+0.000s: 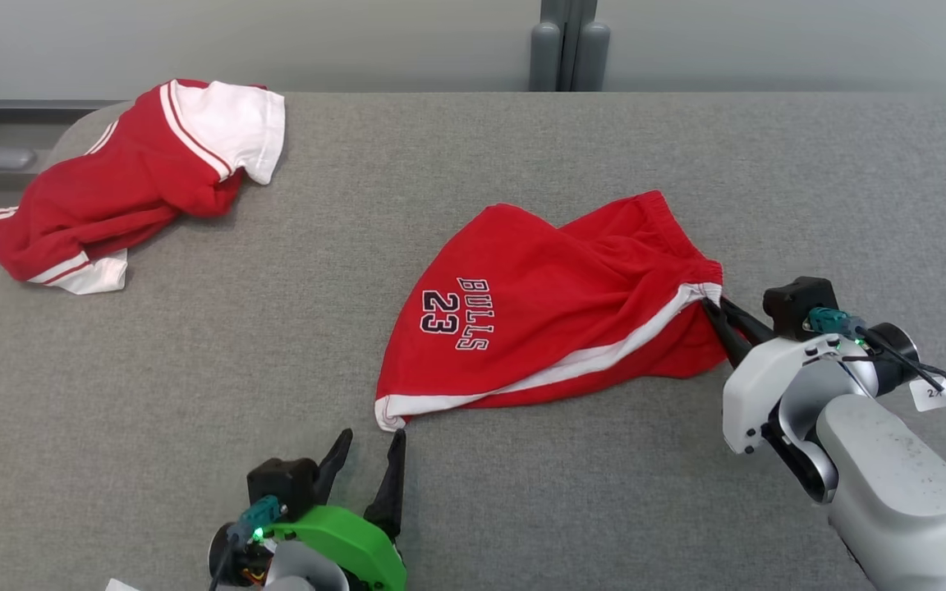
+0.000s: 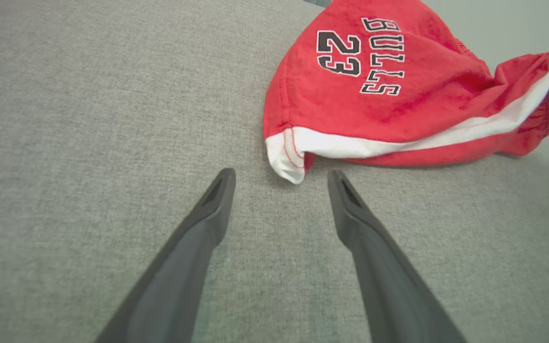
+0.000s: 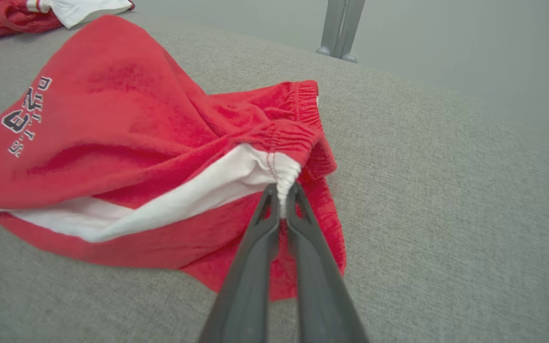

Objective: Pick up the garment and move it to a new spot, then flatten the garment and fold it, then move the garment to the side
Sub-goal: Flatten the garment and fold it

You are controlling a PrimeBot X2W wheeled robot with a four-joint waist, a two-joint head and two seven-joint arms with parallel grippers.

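Grey cloth covers the bench [image 1: 194,369] from edge to edge, with a pale wall behind it. On my right, the right tool [image 3: 281,193] has its two fingers pressed together on the shorts [image 1: 539,320]. It pinches the gathered white end of the waistband [image 3: 288,177], where the white side stripe [image 3: 193,200] runs into it. From that pinch the red shorts spread away across the middle of the bench, crumpled, with the "BULLS 23" print facing up. On my left, the left tool [image 1: 373,443] is spread wide and holds nothing, its tips low over the bench. The white hem corner [image 2: 286,159] of the shorts lies just ahead of those tips, in line with the gap between the fingers; I can't tell whether it touches either one. Well apart, at the far left corner of the bench, lies a second red and white garment [image 1: 136,180].
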